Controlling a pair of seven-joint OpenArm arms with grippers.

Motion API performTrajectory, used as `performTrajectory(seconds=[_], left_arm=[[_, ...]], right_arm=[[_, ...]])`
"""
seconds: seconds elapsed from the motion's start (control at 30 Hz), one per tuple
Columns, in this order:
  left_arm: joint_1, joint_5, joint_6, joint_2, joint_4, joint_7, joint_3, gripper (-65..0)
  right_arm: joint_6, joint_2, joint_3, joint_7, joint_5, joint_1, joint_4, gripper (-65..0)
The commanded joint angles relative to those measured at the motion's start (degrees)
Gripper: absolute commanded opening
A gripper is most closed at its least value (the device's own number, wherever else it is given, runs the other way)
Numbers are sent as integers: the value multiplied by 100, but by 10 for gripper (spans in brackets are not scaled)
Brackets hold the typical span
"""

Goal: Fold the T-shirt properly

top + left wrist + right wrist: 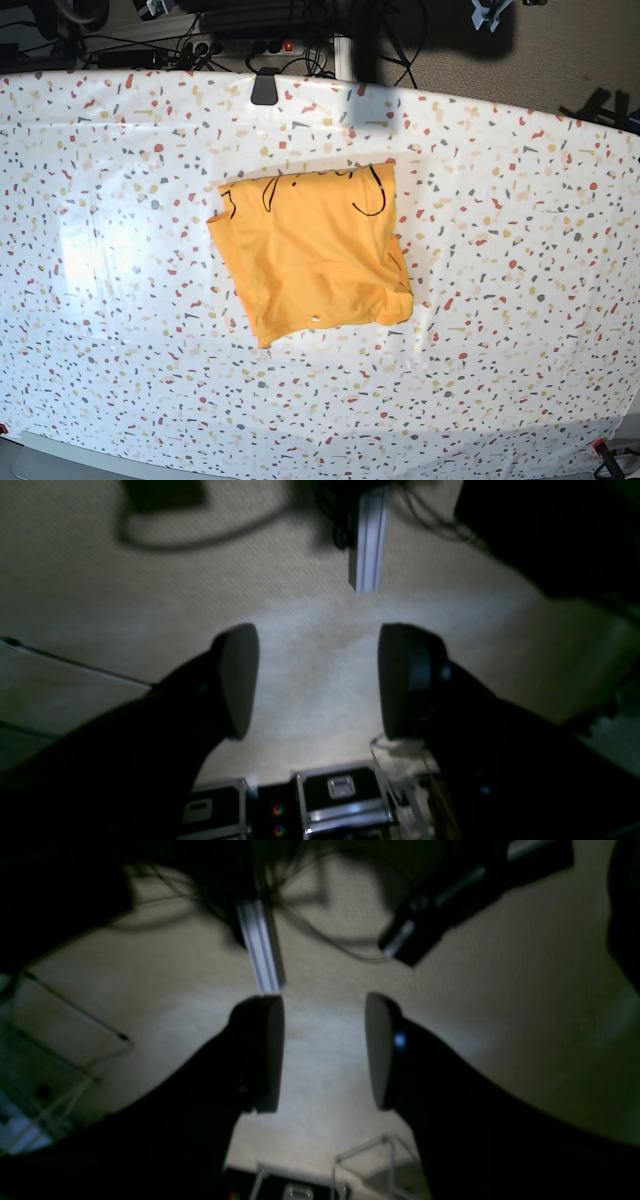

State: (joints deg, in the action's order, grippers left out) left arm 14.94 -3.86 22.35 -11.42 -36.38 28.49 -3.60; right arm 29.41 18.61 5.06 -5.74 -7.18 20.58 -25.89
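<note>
The orange-yellow T-shirt (312,252) lies folded into a rough rectangle on the middle of the white speckled tablecloth (500,230), with thin dark line marks along its far edge. Neither gripper shows in the base view. In the left wrist view my left gripper (320,680) is open, with nothing between its dark fingers (240,680), and beige carpet shows past it. My right gripper (324,1052) is open too, and empty, over the same kind of carpet. The T-shirt does not appear in either wrist view.
An aluminium profile (367,540) and dark cables lie on the carpet. Black cases with metal edges (340,795) stand low in the left wrist view. A dark clip (264,88) holds the tablecloth at the far edge, with cables and equipment behind it.
</note>
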Motion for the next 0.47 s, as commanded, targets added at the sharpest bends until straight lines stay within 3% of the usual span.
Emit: performTrajectory(seconds=[0.0, 0.2, 0.43], left_arm=[[13, -2, -15, -72, -42, -4, -4, -283], [0, -7, -33, -114, -42, -7, -7, -283], [0, -20, -33, -114, -42, -9, -7, -283]], right_arm=[[-125, 98, -90, 39, -7, -28, 57, -392], [-245, 107, -516, 42, -7, -68, 72, -392], [-245, 107, -551, 50, -55, -90, 72, -392]])
